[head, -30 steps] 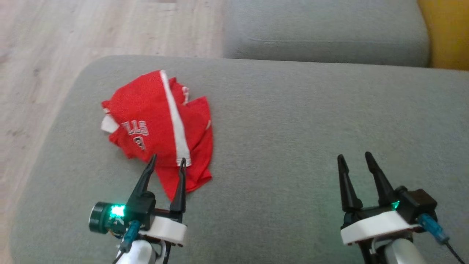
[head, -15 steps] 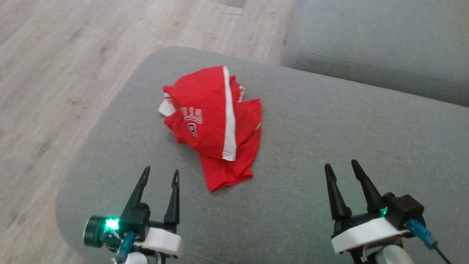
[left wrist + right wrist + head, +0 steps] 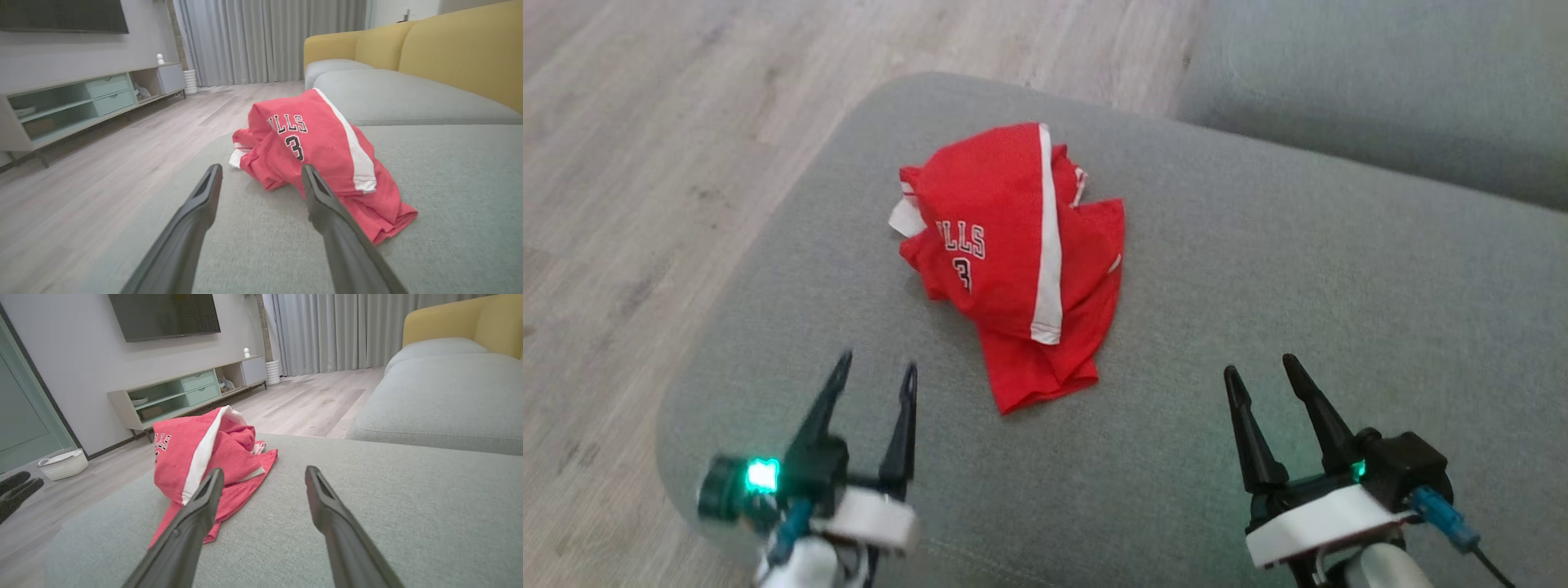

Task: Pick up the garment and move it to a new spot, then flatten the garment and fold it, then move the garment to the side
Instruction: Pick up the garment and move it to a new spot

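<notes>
A crumpled red garment (image 3: 1013, 253), a sports jersey with a white side stripe, white trim and the letters LLS above the number 3, lies heaped on a grey sofa cushion (image 3: 1298, 310) near its rounded left corner. The left gripper (image 3: 877, 362) and right gripper (image 3: 1258, 366) hover nearby, both spread wide, holding nothing, clear of the cloth

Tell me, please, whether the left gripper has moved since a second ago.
Yes. The left gripper has shifted left, off the garment: its tips overlapped the hem before; now bare cushion lies between.
</notes>
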